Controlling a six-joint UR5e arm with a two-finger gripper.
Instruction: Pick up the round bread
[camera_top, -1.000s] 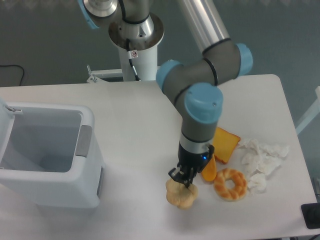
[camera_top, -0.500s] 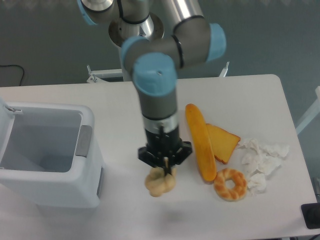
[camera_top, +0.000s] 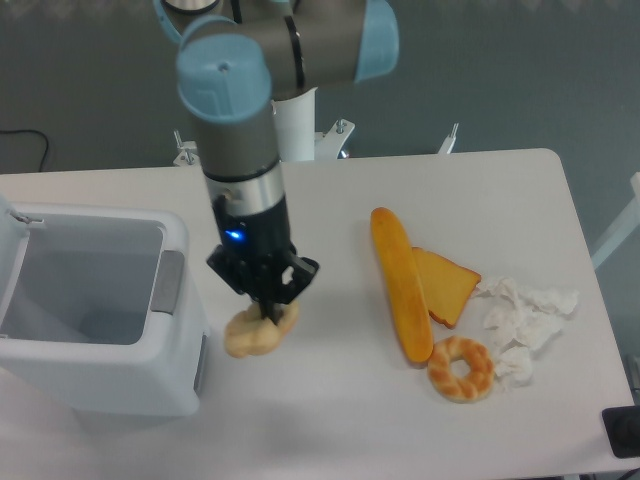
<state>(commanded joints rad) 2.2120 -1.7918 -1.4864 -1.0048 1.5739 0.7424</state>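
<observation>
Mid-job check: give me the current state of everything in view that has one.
claw: shut on the round bread
round bread: gripped from above, beside the bin
bin: open
baguette: lying flat
ring bread: lying flat
tissue: crumpled

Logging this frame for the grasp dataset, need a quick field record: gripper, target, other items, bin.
gripper: gripper pointing down, fingers closed on the top of the round bread
target: round bread, pale tan, held just right of the bin's front corner; it is clear of the table
other items: baguette, toast slice, ring bread, crumpled paper, all at table right
bin: white bin, open, at left; inside looks empty
</observation>
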